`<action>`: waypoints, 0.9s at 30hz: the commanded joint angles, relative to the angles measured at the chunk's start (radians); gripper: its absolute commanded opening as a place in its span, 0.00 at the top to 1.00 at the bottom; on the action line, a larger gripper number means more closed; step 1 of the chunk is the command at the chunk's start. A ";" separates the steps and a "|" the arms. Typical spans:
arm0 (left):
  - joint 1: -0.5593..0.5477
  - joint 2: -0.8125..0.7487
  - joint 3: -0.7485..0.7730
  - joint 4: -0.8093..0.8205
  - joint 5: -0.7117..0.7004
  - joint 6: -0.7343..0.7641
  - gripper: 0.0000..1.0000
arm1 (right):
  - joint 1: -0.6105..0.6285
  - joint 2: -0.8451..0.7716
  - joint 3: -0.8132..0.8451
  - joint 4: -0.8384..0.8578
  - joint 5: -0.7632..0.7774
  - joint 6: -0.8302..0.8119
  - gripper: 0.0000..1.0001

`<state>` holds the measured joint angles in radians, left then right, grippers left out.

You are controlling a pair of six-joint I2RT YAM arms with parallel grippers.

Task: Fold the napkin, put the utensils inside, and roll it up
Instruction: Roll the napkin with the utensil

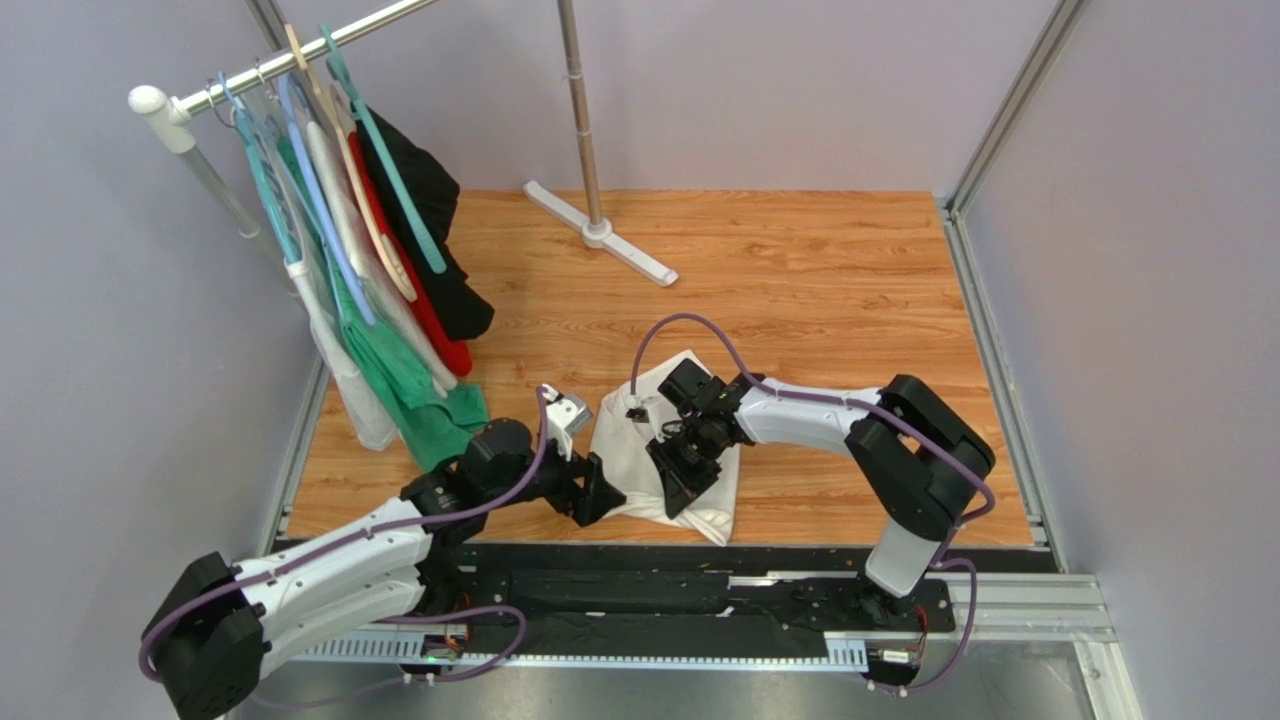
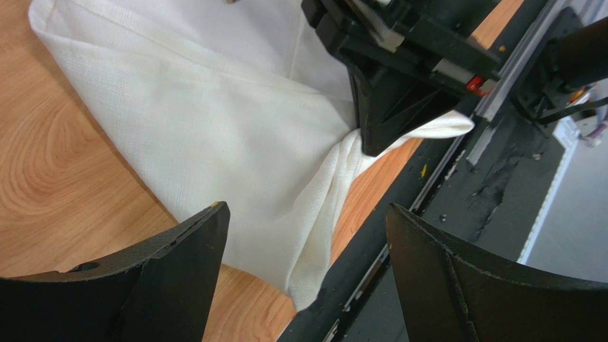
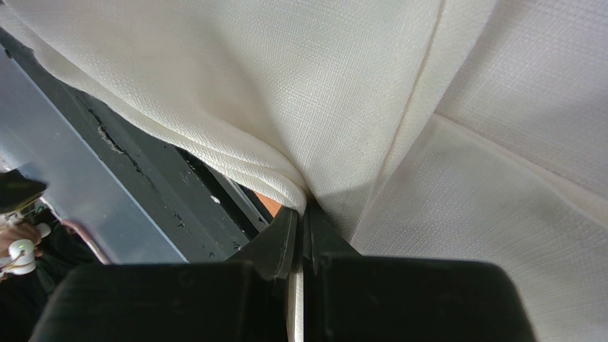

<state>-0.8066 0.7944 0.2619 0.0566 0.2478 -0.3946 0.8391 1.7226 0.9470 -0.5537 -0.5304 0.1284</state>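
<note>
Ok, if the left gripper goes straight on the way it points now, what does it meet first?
The left gripper, jaws open, would likely meet the napkin at its bunched near edge first, then the right gripper pinching it; depth is unclear.

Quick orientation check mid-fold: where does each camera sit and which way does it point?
Top external: fixed above and behind the bases, looking down on the table; both arms show, left hand open, right hand pinching the napkin.
Left wrist: on the left arm, looking between its own fingers toward the table's near edge.
Right wrist: on the right arm, tight on its shut fingertips.
Shared: top and left wrist both show that pinch.
</note>
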 commanded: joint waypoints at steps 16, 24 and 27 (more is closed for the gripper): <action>-0.172 0.075 0.046 -0.012 -0.228 0.065 0.11 | -0.098 0.092 0.058 -0.020 -0.129 -0.046 1.00; -0.244 0.133 0.080 -0.029 -0.304 0.083 0.10 | -0.123 0.112 0.079 -0.034 -0.163 -0.058 1.00; -0.264 0.207 0.114 -0.047 -0.352 0.085 0.13 | -0.124 0.114 0.081 -0.037 -0.169 -0.059 1.00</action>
<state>-1.0489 0.9382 0.3019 0.0177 -0.0231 -0.3359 0.7238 1.8221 0.9974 -0.5941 -0.7029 0.0982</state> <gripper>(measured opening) 0.887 0.018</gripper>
